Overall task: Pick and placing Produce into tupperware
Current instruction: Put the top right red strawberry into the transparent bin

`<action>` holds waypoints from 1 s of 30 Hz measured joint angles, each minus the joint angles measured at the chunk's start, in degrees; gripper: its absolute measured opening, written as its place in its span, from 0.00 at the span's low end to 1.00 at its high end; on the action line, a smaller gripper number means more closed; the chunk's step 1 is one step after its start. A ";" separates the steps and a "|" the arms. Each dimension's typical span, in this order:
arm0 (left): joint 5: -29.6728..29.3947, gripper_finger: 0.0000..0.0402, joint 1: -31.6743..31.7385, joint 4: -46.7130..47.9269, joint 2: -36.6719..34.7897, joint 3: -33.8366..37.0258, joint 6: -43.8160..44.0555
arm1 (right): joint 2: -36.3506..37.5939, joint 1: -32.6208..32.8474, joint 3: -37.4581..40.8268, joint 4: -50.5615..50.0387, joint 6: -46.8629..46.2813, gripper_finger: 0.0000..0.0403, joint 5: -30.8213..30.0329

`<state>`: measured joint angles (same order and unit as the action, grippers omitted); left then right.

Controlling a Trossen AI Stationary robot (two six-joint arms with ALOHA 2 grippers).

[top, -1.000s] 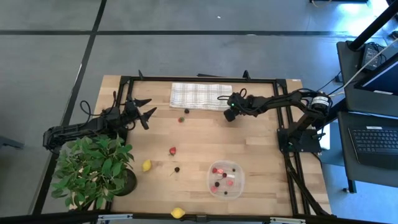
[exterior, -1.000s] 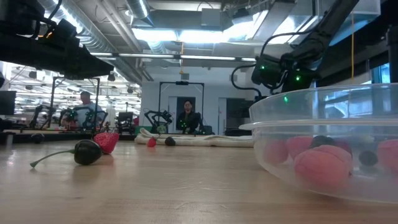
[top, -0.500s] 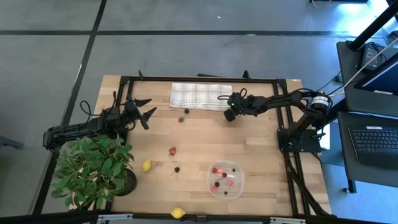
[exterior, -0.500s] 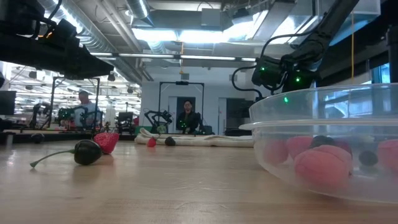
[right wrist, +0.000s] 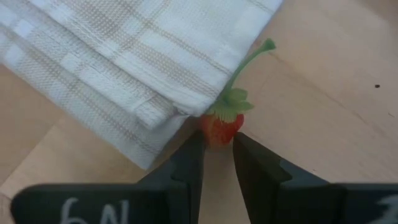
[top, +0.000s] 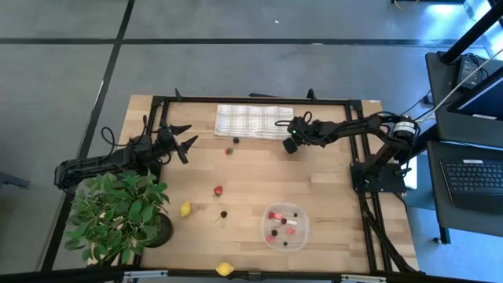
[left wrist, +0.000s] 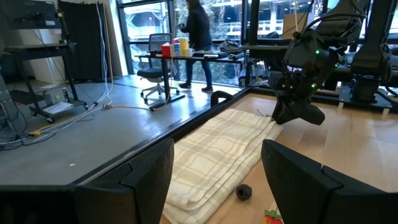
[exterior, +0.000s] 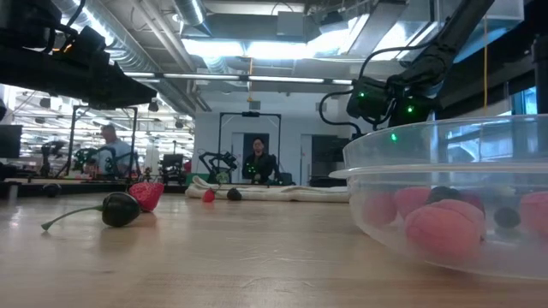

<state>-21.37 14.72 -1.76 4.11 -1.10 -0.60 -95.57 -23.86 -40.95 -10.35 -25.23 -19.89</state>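
My right gripper (right wrist: 217, 142) slants down at the near right corner of the checked cloth (top: 253, 121), shut on a small red strawberry (right wrist: 219, 127) with a green stem. My left gripper (top: 182, 139) waits open and level at the table's far left. The clear tupperware (top: 284, 225) stands near the front, with several red and dark pieces inside. Loose produce rests on the wood: a red piece (top: 229, 151) and a dark one (top: 236, 141) by the cloth, a red piece (top: 218, 189), a dark one (top: 224, 213), and two lemons (top: 185, 209) (top: 225, 269). My right gripper pinches the strawberry's red body (right wrist: 214, 134) between its two fingertips (right wrist: 194, 149), just below the green cap. The fingers slant down from the table's right side. The berry lies on the wood against the cloth's corner, its stem (right wrist: 249, 59) pointing away from the fingers.
A leafy potted plant (top: 118, 212) fills the near left corner. A black frame (top: 251, 101) runs along the table's far edge and sides. Bare wood lies between the cloth and the tupperware. People move in the room behind.
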 joint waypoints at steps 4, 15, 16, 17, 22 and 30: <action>0.00 0.59 0.00 0.00 0.01 0.00 0.00 | 0.02 0.00 0.00 0.00 -0.04 0.23 0.01; 0.00 0.59 0.00 0.00 -0.02 -0.01 0.00 | 0.09 -0.02 0.02 -0.11 -1.25 0.39 -0.41; 0.00 0.59 0.00 0.00 0.00 0.01 0.00 | 0.09 -0.02 0.02 -0.11 -1.22 0.40 -0.41; 0.00 0.59 0.00 0.00 0.01 -0.01 -0.02 | 0.09 -0.02 0.02 -0.11 -1.19 0.41 -0.41; 0.00 0.59 0.00 0.00 -0.02 0.00 -0.02 | 0.09 -0.02 0.02 -0.05 -1.18 0.43 -0.39; 0.00 0.59 0.00 0.00 -0.02 -0.01 -0.02 | 0.00 0.09 0.08 0.66 -1.23 0.42 -2.24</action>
<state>-21.37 14.72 -1.76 4.10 -1.10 -0.62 -95.57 -23.77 -40.86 -9.69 -26.46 -22.13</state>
